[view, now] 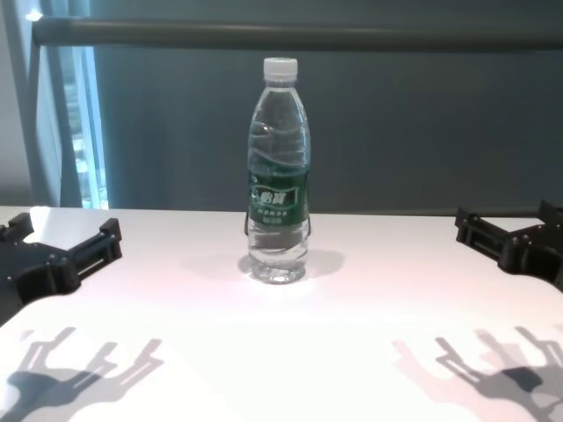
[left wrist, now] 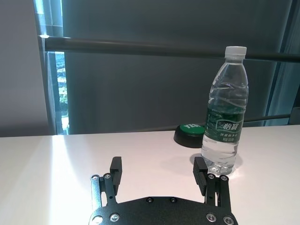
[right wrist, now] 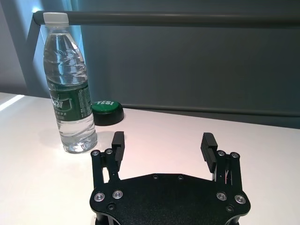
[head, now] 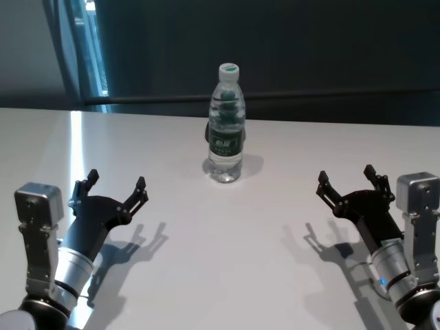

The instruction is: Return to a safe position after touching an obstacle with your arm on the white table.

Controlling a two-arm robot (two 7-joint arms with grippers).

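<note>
The obstacle (head: 226, 124), a tall clear water bottle with a white cap and a dark green label band, stood upright on the white surface (head: 227, 261), at about twelve o'clock from the robot and roughly midway between the two arms in the head view. Nothing touched it. Just behind it, toward the far edge, a low dark round button with a green top (left wrist: 190, 134) sat on the surface, close to the bottle's base but apart from it in the wrist views.

The left pincer (head: 113, 190) hovered over the surface at about ten o'clock, well apart from the bottle, its fingers spread wide with nothing between them. The right pincer (head: 349, 180) hovered at about two o'clock, likewise well clear of the bottle, its fingers also spread wide and holding nothing. Both pointed away from the robot, toward the far side of the surface, and each cast a dark shadow on the white top nearby.
</note>
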